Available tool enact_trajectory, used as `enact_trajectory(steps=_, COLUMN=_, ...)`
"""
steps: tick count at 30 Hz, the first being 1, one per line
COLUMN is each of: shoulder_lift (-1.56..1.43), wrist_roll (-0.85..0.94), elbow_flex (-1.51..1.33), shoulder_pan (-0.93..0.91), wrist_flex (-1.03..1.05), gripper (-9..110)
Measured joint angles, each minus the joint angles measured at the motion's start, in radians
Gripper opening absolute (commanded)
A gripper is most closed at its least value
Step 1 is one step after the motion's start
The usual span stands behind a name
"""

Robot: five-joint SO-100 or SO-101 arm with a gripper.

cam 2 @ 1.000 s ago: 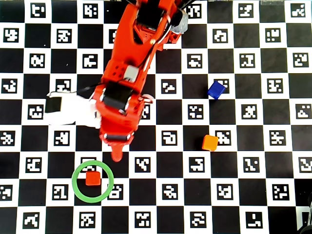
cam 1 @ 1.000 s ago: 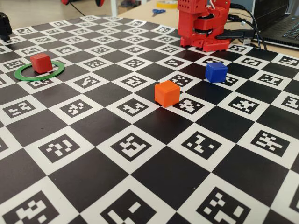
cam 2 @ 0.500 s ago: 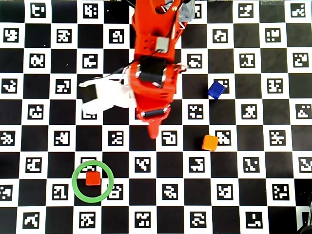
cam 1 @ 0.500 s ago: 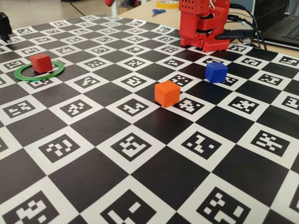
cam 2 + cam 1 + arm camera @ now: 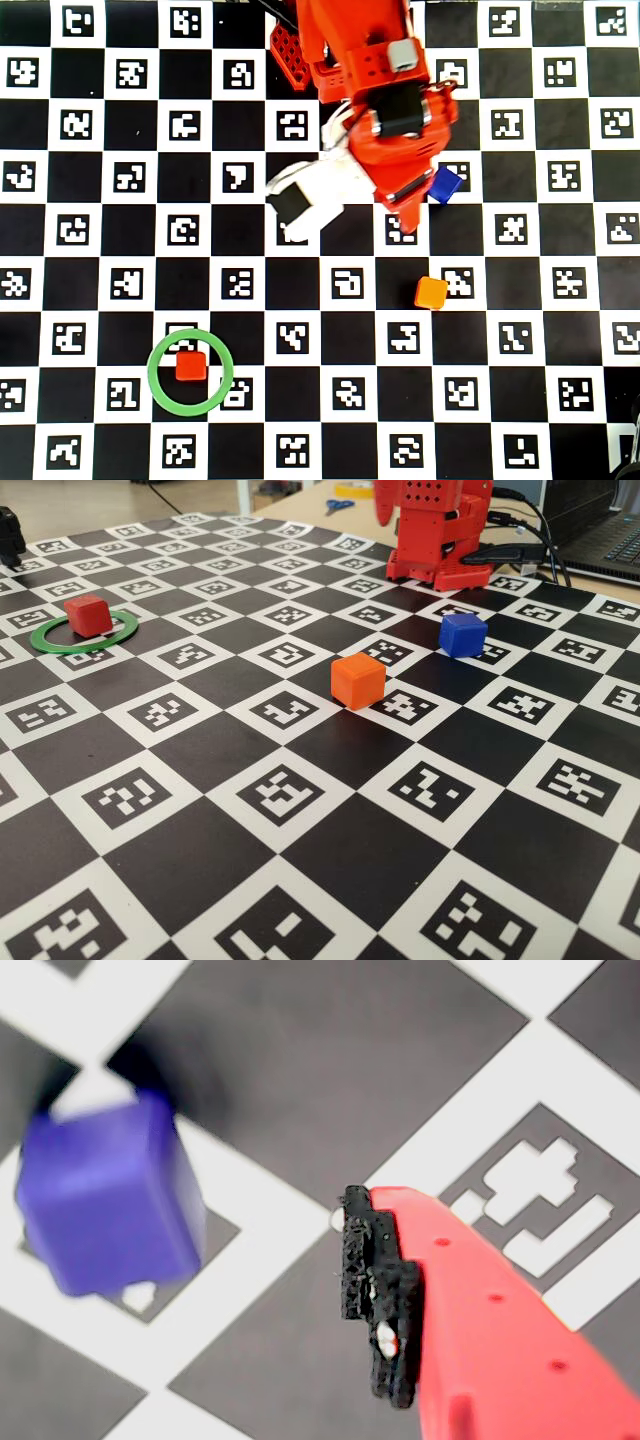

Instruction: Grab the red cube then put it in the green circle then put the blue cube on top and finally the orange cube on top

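The red cube rests inside the green circle, far from the arm. The orange cube stands alone on the checkered board. My red gripper hangs over the board just beside the blue cube. In the wrist view the blue cube lies to the left of my one visible finger's black pad, apart from it. No second finger meets that pad, and nothing is held.
The red arm base stands at the board's far edge. Behind it on the wooden table lie cables, a laptop and scissors. A black object sits at the far left.
The arm has swung away from the green circle and across to the blue cube, rightward in the overhead view. All three cubes stay where they were.
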State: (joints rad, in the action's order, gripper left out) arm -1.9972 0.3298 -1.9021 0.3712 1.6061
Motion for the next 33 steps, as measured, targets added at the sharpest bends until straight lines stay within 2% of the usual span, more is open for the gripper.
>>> enact_trajectory(steps=11, shoulder_lift=0.040, wrist_roll=-0.109, elbow_flex=-0.051, shoulder_pan=0.235, wrist_flex=-0.118, gripper=38)
enact_trajectory(steps=33, shoulder_lift=0.209, wrist_roll=-0.118, elbow_flex=-0.264, shoulder_pan=0.265, wrist_flex=-0.434, gripper=38)
